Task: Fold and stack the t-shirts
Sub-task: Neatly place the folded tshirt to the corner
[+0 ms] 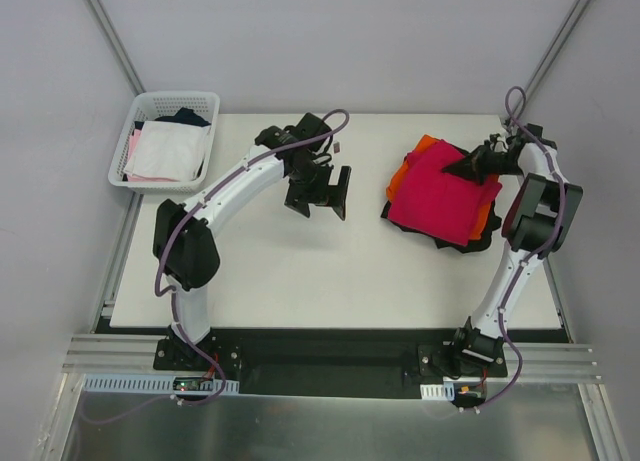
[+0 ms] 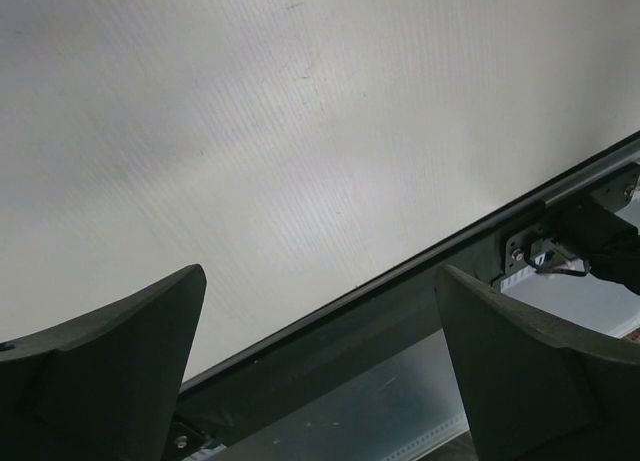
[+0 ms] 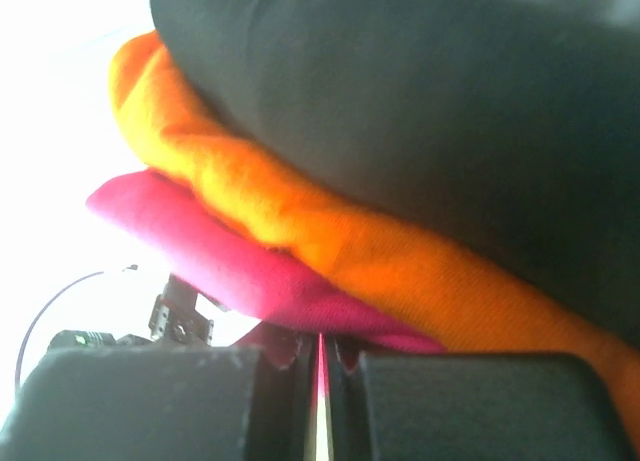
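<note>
On the white tabletop the three t-shirts lie piled at the right side: the black cotton t-shirt underneath, the bright orange t-shirt in the middle and the crimson-magenta t-shirt spread on top. The left gripper hangs wide open over bare tabletop, well apart from the pile and holding nothing. The right gripper sits at the pile's far-right edge, its fingers closed on a thin fold of magenta cloth. That bite looks slim, so a pull may let the hem slip free. The layers also cling together, so a lift could drag the orange and black along and spoil the stack, with no second gripper near to pin it.
</note>
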`<act>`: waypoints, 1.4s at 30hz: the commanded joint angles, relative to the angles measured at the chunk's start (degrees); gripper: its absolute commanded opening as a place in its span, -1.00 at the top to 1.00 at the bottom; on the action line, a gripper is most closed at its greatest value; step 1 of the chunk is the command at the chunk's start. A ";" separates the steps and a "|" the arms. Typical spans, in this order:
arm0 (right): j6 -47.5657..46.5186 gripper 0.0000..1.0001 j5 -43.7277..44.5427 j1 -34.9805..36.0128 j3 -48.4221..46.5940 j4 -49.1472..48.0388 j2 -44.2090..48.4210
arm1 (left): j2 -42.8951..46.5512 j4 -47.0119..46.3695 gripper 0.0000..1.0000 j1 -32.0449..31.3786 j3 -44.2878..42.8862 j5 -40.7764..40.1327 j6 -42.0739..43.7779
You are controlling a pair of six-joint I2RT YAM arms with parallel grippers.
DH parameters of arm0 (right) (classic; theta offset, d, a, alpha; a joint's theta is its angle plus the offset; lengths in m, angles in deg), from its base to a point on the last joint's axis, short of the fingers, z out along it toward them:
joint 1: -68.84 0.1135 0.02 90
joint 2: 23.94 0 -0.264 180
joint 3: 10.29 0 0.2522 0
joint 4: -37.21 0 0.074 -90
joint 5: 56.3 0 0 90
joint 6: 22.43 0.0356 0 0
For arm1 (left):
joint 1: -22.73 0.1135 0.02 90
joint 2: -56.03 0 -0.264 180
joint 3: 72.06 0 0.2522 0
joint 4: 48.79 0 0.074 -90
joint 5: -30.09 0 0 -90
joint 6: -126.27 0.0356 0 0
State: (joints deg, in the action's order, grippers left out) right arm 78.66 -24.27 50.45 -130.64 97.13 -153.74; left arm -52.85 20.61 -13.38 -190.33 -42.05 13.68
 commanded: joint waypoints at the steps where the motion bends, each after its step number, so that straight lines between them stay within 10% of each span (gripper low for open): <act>1: -0.03 0.98 -0.55 -1.12 4.45 -10.02 6.64 | -1.07 1.14 -0.99 1.05 -3.07 1.82 -0.09; 15: 10.61 0.98 -7.50 -0.86 2.25 -14.86 19.13 | -5.38 -0.53 -0.99 1.49 -6.94 6.04 -0.70; 27: -1.07 0.98 0.31 6.17 30.55 -9.33 29.69 | -6.43 -1.23 -0.98 1.40 -6.59 6.74 -0.18; 42: -5.29 0.98 9.62 11.27 32.15 -1.42 23.02 | -5.91 -1.32 -0.99 1.40 -5.44 5.78 0.79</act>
State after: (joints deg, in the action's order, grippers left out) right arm 74.05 -18.64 61.29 -97.03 91.20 -128.04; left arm -59.19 19.23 -12.40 -195.23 -36.34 13.22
